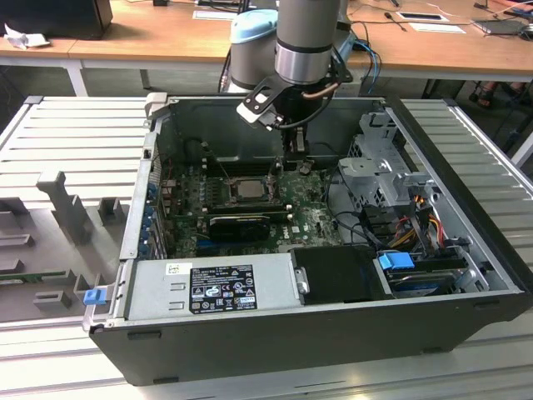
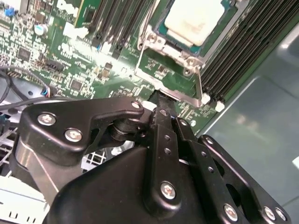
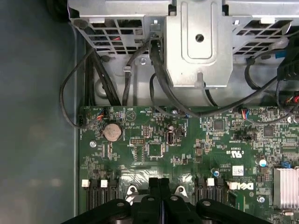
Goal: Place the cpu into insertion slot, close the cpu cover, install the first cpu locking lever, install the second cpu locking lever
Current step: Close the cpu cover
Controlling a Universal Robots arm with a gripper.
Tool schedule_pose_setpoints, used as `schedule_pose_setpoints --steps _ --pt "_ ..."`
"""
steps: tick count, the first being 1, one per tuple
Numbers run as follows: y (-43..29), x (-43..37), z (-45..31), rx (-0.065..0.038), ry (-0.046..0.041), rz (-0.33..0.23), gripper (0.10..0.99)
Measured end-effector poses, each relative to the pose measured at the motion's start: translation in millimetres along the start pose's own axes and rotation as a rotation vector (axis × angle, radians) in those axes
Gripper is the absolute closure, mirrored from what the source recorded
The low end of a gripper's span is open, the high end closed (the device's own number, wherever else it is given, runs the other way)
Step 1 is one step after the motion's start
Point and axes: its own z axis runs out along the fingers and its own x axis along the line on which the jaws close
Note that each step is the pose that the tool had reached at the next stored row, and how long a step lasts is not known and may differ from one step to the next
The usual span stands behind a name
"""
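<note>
**Robot body, working pose.** The single arm (image 1: 310,25) carries its last silver-grey segment upright. A pale blue joint cap (image 1: 252,29) sits behind it on the exterior view's left. The wrist (image 1: 305,65) points straight down, and a pale camera block (image 1: 260,107) juts from it toward the exterior view's left. The black gripper (image 1: 298,152) hangs vertically beneath the wrist. In both wrist views the gripper (image 2: 161,99) (image 3: 160,183) has its two fingers (image 3: 153,187) pressed flat together along a thin seam, with nothing clamped between them. The outer linkage bars (image 2: 88,122) are folded inward, with bright screws at their pivots.
</note>
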Motion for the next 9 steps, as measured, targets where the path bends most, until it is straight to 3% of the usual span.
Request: schedule_pose_setpoints --steps 9 --pt "-17.4 -0.1 -0.3 0.0 0.0 0.0 0.98"
